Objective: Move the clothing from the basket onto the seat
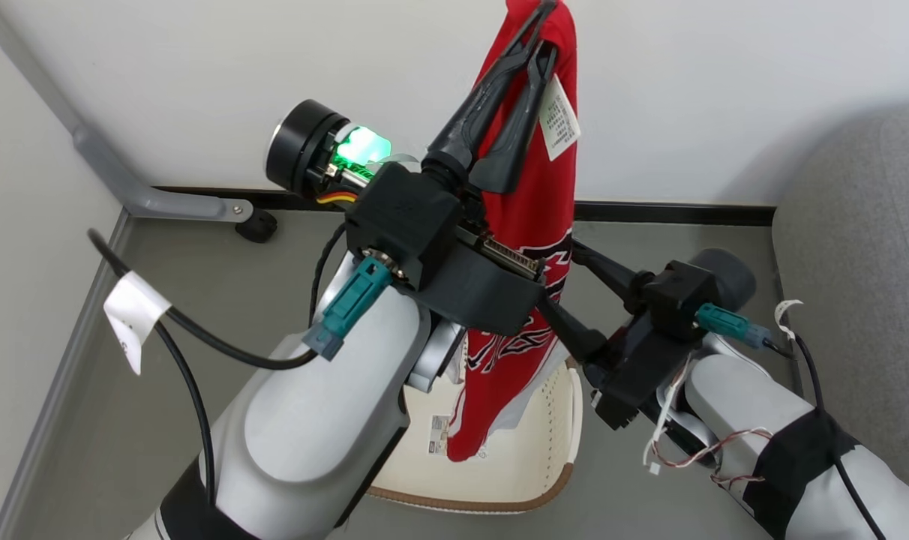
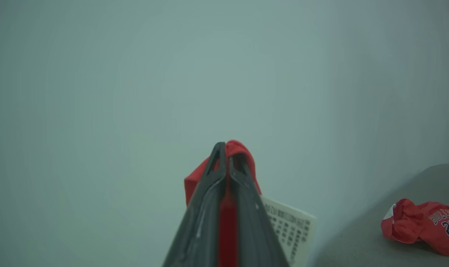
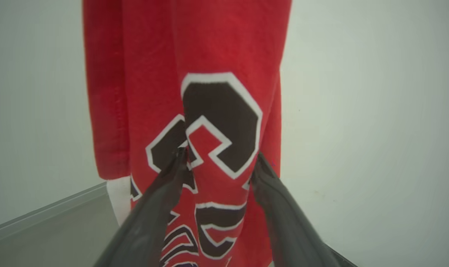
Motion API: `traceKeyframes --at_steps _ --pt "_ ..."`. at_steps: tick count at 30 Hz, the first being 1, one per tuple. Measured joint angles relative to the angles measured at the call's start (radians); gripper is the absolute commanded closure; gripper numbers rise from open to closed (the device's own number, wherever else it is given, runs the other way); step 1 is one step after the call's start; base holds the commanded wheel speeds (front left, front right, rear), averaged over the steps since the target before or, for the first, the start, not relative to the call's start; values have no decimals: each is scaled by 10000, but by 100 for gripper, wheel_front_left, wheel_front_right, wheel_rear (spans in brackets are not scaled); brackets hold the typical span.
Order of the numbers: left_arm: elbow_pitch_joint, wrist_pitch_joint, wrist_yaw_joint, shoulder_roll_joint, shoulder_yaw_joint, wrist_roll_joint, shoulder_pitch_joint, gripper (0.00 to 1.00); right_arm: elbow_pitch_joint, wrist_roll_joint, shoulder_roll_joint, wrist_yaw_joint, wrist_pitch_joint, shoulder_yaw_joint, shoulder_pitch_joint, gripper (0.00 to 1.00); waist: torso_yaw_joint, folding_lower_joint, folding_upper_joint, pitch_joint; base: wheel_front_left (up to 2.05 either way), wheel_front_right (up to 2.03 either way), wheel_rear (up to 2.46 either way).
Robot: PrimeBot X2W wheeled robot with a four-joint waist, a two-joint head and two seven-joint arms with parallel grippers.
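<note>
Head view: L gripper (image 1: 541,22) pinched shut on top of jersey (image 1: 533,217), hanging long-axis vertical over basket (image 1: 552,450); R gripper (image 1: 561,276) fingers apart, straddling its mid-length, seat (image 1: 859,225) off to robot's right, nearer R arm.

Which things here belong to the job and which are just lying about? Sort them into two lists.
Job: hanging jersey, second jersey on the seat, basket, left fingers pinching the hanging jersey.
Lying about: grey frame leg with caster, tagged cable.
</note>
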Motion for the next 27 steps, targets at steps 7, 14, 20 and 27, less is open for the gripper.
traceKeyframes --at_steps 7,14,20,27 --pt "92 0 88 0 8 -161 17 100 288 500 280 0 2 203 -311 100 189 0 0 16 0 0 0" --pt "602 -2 100 0 531 -157 514 57 -40 995 224 0 2 52 -330 100 71 0 1 52 0 0 0" --pt "1126 -2 104 0 660 -157 1076 0 -453 1214 -54 0 2 -125 -494 100 -237 0 0 93 0 0 0" --pt "1442 -2 174 -4 750 -150 1350 0 -543 1306 -360 0 2 -464 -468 100 -442 0 1 109 0 0 0"
